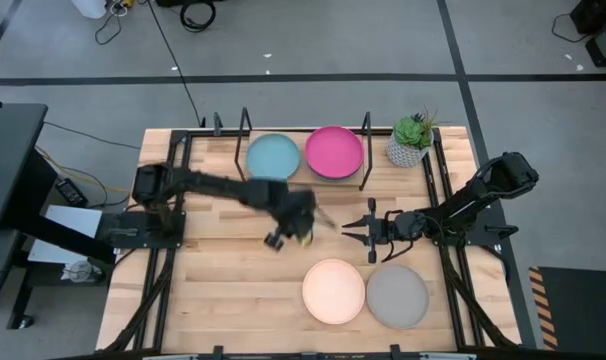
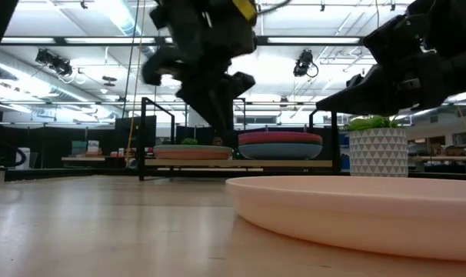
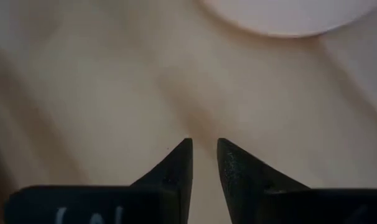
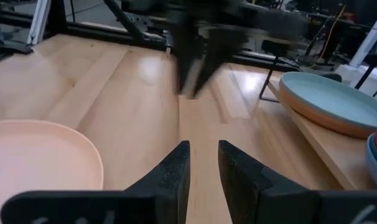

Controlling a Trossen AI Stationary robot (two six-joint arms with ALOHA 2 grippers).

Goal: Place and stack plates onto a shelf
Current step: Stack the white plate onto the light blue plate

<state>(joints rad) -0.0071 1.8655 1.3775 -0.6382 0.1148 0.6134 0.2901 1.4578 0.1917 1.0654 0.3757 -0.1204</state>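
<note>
On the shelf (image 1: 305,180) at the table's far edge stand two stacks. The left one has a light blue plate (image 1: 273,157) on top, over an orange one (image 4: 319,115). The right one has a magenta plate (image 1: 334,152) above a blue plate (image 2: 281,151). A peach plate (image 1: 333,290) and a grey plate (image 1: 397,296) lie flat side by side near the table's near edge. My left gripper (image 1: 301,228) hangs over bare wood mid-table, fingers pointing down, part open and empty; the peach plate (image 3: 288,12) lies beyond it. My right gripper (image 1: 355,229) is level, just right of it, part open and empty.
A small potted green plant (image 1: 411,140) stands right of the shelf, at the far right corner. Black wire uprights (image 1: 366,150) close the shelf's ends. Bare tabletop (image 1: 223,270) spreads left of the peach plate. The two grippers are close together mid-table.
</note>
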